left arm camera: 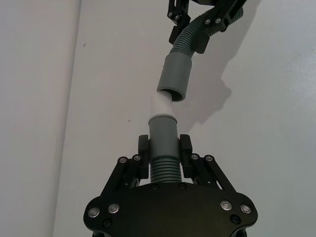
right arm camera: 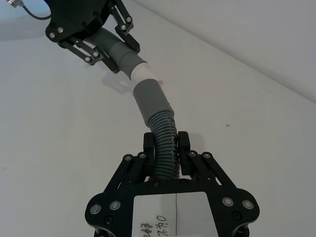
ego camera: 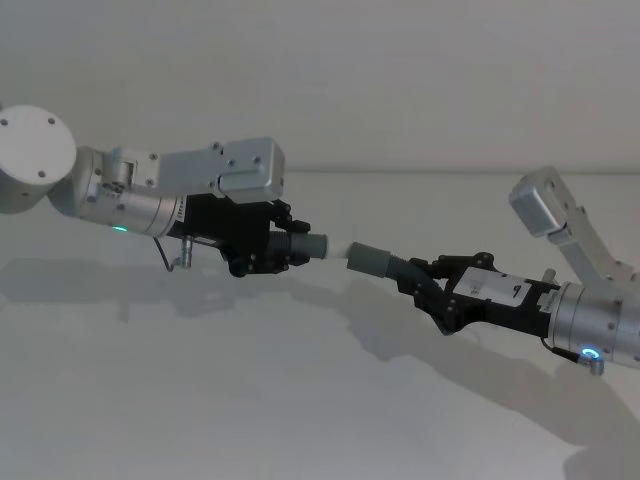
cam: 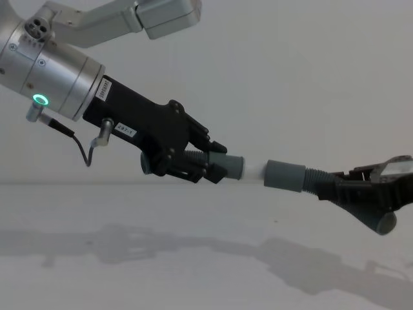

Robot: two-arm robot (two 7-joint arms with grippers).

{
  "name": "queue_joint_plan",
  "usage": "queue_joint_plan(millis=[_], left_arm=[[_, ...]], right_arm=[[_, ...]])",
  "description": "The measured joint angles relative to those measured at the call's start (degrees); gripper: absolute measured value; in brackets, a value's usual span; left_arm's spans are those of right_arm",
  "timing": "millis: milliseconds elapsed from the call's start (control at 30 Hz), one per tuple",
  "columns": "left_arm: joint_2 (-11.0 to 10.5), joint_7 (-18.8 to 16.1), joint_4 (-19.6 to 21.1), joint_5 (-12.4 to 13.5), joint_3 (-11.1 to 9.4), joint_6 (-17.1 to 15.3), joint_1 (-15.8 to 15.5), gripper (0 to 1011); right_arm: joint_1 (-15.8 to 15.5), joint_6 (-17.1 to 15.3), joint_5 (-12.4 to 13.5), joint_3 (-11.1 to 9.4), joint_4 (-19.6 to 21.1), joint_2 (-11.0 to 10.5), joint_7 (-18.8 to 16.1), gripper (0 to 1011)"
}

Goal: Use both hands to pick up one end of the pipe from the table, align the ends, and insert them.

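Both pipe pieces hang in the air above the table point(ego camera: 300, 400). My left gripper point(ego camera: 285, 245) is shut on the grey cuff of one piece point(left arm camera: 163, 170). That piece's grey cuff point(cam: 232, 166) carries a white tip point(cam: 255, 171) pointing right. My right gripper point(ego camera: 425, 280) is shut on the ribbed part of the other piece point(right arm camera: 165, 133), whose wider grey cuff point(ego camera: 370, 260) faces left. The white tip point(left arm camera: 162, 104) meets the mouth of that cuff point(left arm camera: 176, 74), roughly in line with it. How far it sits inside, I cannot tell.
The white-grey table point(cam: 193, 258) runs back to a pale wall point(ego camera: 400, 70). The arms cast shadows point(ego camera: 380, 340) on the surface below them. A thin cable loop point(cam: 87, 152) hangs under the left wrist.
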State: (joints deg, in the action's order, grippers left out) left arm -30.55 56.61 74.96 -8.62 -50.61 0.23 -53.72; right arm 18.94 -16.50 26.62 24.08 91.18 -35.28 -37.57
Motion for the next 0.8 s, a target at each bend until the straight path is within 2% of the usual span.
queue_joint_plan(millis=[800], left_arm=[[-0.74,0.54,-0.77,-0.46,-0.13,-0.41,-0.14,353]], right_arm=[[0.79,-0.69,1.61,0.88,-0.94,0.66,1.51,274]])
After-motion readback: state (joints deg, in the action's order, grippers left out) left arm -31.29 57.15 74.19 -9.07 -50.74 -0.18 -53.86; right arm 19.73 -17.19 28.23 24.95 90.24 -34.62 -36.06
